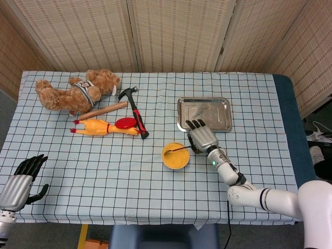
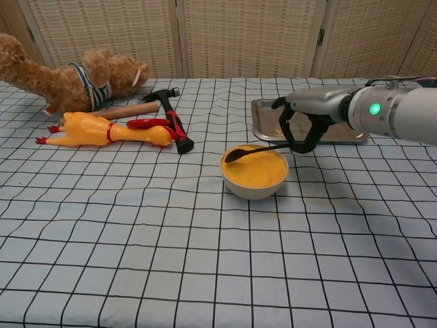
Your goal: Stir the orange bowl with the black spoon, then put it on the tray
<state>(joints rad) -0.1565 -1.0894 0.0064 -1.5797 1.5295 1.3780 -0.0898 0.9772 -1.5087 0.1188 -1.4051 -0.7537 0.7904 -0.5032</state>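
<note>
Silver-backed hands w/ black fingers: left hand, right hand. White/grey arm segments, green LED at right wrist.

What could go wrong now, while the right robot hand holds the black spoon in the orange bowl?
1. The right robot hand holds the black spoon only by its handle end, so it may slip or twist while stirring.
2. The spoon head rests at the rim of the orange bowl; a strong sideways push may tip or slide the bowl.
3. The tray lies just behind the hand, so a careless lift may knock its edge.
</note>
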